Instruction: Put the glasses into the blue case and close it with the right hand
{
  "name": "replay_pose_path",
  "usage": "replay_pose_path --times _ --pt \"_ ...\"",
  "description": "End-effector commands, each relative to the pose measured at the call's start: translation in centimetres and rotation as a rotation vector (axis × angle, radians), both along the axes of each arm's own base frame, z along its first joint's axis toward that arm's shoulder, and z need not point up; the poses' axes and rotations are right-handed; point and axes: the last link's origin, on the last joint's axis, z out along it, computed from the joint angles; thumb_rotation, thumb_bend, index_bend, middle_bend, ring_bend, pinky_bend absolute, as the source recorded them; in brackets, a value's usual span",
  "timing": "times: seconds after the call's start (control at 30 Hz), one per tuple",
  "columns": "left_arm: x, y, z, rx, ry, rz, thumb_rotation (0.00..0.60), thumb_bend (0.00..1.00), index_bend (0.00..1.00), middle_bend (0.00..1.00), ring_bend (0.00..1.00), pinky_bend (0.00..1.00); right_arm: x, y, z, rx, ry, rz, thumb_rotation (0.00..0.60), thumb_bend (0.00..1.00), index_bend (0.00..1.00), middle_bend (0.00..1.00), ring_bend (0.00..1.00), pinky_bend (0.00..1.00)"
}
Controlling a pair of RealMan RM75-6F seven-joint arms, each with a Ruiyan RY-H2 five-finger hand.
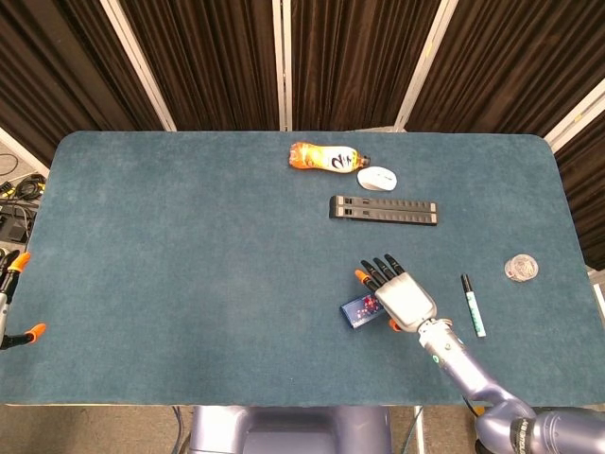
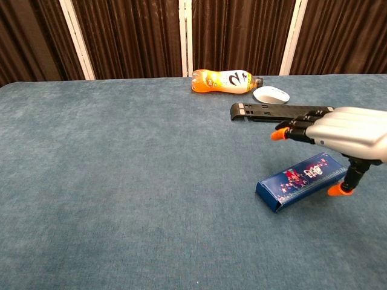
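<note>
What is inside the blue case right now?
Nothing can be seen inside: the blue case lies closed on the table, with the right hand open above it. Any contents are covered.

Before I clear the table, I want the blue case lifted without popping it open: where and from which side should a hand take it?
Grip the blue case across its two long sides near the middle, coming from above. It lies flat and closed, long and narrow, so fingers span the short width and hold the lid down. The right hand hovers over its far end, holding nothing.

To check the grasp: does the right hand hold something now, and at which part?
Nothing: the right hand hovers open above the closed blue case.
</note>
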Motion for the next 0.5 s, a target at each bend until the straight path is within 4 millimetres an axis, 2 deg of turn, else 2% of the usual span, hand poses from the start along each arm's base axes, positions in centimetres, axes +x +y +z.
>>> replay_pose_path --times 0.03,0.3,0.5 --pt "0.0 0.1 0.0 0.0 0.001 0.002 0.6 0.0 0.0 0.0 0.0 0.0 -0.7 -0.4 -1.1 0.023 0.032 -0.015 0.6 0.07 0.02 0.0 0.0 0.0" --pt "-0.3 0.4 -0.2 -0.007 0.007 0.014 0.6 0.0 0.0 0.0 0.0 0.0 -0.8 -0.8 -2.0 0.064 0.043 0.001 0.6 0.09 0.08 0.01 0.0 0.0" --pt "-0.3 0.4 -0.3 -0.007 0.01 0.017 0.6 0.0 0.0 0.0 0.0 0.0 -0.9 -1.0 -2.5 0.092 0.023 -0.013 0.6 0.14 0.24 0.12 0.0 0.0"
